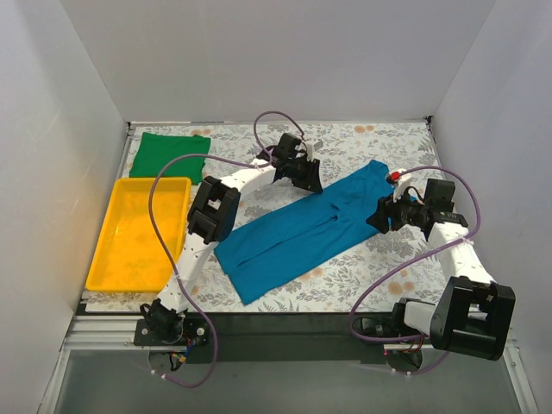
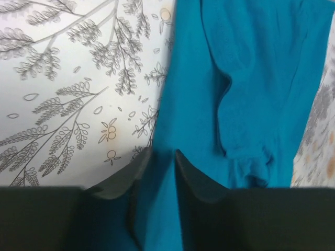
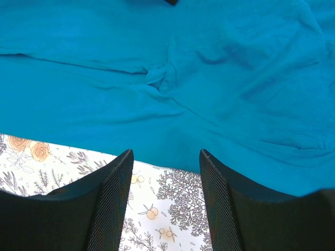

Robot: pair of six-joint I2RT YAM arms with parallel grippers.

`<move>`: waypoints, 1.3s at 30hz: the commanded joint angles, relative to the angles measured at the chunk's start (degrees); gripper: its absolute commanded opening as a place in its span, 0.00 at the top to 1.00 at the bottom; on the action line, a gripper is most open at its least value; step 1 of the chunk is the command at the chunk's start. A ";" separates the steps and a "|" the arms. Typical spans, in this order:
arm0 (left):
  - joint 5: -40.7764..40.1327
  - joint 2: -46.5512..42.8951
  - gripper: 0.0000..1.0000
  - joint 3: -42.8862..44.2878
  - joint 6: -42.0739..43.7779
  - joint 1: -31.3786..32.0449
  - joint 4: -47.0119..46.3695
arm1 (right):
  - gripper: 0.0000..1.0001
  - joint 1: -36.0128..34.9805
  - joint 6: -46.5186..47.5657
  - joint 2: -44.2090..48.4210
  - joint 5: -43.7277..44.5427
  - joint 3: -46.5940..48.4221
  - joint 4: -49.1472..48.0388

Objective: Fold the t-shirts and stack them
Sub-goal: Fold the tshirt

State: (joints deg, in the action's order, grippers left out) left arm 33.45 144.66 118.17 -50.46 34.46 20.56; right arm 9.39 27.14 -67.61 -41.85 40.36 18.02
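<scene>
The teal-blue t-shirt (image 1: 302, 233) lies as a long strip running diagonally across the middle of the table. My left gripper (image 1: 304, 179) is at its far edge. In the left wrist view the left gripper (image 2: 163, 151) has its jaws drawn close together, still closing around the edge of the teal cloth (image 2: 251, 78). My right gripper (image 1: 382, 216) is at the strip's right side. In the right wrist view the right gripper (image 3: 166, 152) stands open over the tablecloth, just short of the hem of the shirt (image 3: 157, 78). The green t-shirt (image 1: 170, 155) lies folded at the back left.
A yellow plastic tray (image 1: 102, 246) sits at the left, just in front of the green shirt. A floral tablecloth (image 1: 362, 276) covers the table. White walls close in the left, back and right sides.
</scene>
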 commanded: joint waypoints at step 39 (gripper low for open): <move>-33.08 -54.98 0.32 -45.99 -5.91 -14.51 -14.31 | 0.40 -16.74 9.83 -8.05 -4.29 5.34 4.73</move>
State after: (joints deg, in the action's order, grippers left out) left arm 7.38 104.18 74.13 -63.16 20.25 11.55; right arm 0.95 30.44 -74.22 -42.65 41.93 19.38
